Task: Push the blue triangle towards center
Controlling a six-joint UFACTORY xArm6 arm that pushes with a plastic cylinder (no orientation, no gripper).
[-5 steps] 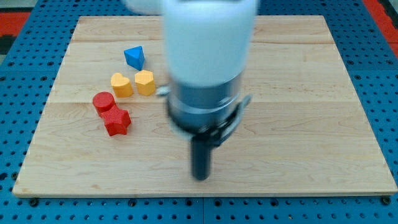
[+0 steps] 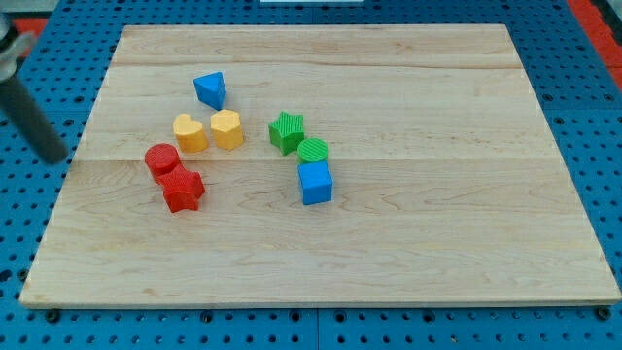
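The blue triangle sits on the wooden board, upper left of the middle. My rod is a dark blurred shape at the view's far left, off the board's left edge. My tip is far to the left of the blue triangle and a little lower, touching no block.
A yellow heart-like block and a yellow hexagon lie below the triangle. A red cylinder and a red star lie lower left. A green star, a green cylinder and a blue cube sit near the middle.
The arm has swept from over the board's middle to the far left, off the board. The green blocks and blue cube it hid now show. No block moved.
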